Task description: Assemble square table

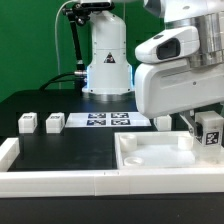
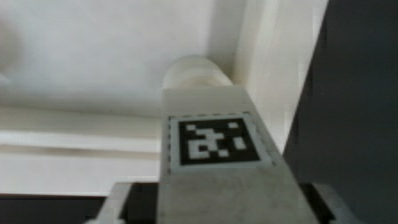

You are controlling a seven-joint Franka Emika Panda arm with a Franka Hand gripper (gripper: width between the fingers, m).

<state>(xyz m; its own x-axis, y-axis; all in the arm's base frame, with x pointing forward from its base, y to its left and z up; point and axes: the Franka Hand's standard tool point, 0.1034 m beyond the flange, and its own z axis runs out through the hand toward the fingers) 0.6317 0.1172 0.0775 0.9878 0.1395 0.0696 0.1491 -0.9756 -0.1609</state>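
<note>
The step in hand looks like fitting a leg into a corner of the tabletop [image 1: 150, 160], the white square slab with a raised rim that lies at the near right of the exterior view. The gripper [image 2: 221, 205] hangs over the slab's far right part, and the leg [image 2: 214, 140] stands between its two fingers [image 2: 125, 205], its black-and-white tag facing the wrist camera and its far end close to the inside corner of the rim. The fingers flank the leg with no gap to be seen, but whether they press on it or only stand beside it cannot be told from either view; nor is it clear whether the leg's end is already seated in the corner or only near it. Two more legs [image 1: 27, 123] [image 1: 53, 123] wait side by side on the black table at the exterior view's left, well apart from the slab, with the marker board [image 1: 105, 121] between them and the arm; a fourth leg is to be seen just right of the marker board, behind the slab. A long white border bar [image 1: 60, 181] runs along the near edge. Judging from this, the task is at an early stage, with no leg plainly fixed. The next move probably calls for a firm, square hold on the leg, keeping it upright over the corner while it is turned or pushed home, and care not to drag the slab sideways
</note>
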